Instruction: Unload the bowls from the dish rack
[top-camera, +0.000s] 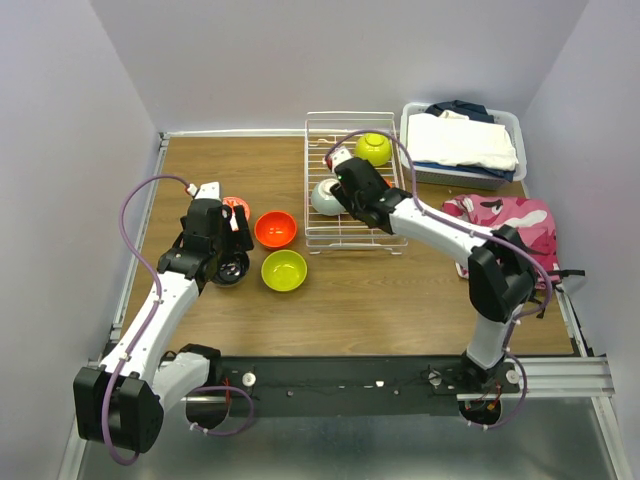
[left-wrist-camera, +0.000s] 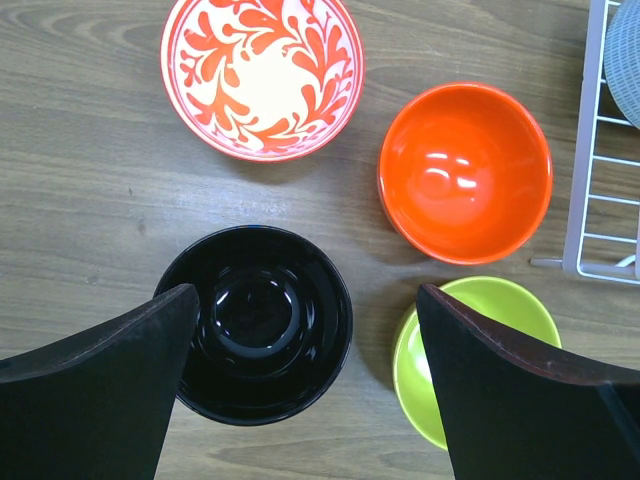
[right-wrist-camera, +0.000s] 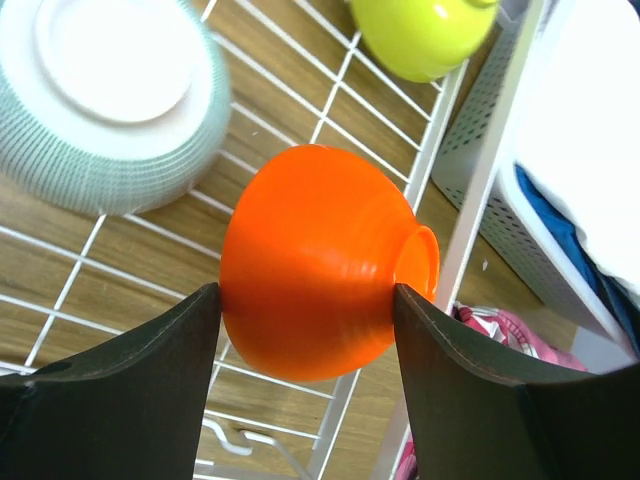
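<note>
The white wire dish rack (top-camera: 352, 232) stands at the back centre. In it are a lime-green bowl (top-camera: 373, 148) and a pale blue bowl (top-camera: 325, 198), upside down in the right wrist view (right-wrist-camera: 110, 100). My right gripper (top-camera: 340, 162) is over the rack, shut on an orange bowl (right-wrist-camera: 315, 260) held on its side between the fingers. On the table left of the rack are a white-and-red patterned bowl (left-wrist-camera: 262, 75), an orange bowl (left-wrist-camera: 465, 170), a lime-green bowl (left-wrist-camera: 480, 330) and a dark-inside bowl (left-wrist-camera: 262, 320). My left gripper (left-wrist-camera: 307, 292) is open and empty above the dark bowl.
A grey bin of folded clothes (top-camera: 462, 140) stands right of the rack, close to its side wall (right-wrist-camera: 480, 180). A pink patterned cloth (top-camera: 505, 220) lies in front of the bin. White walls close the table at the back and sides.
</note>
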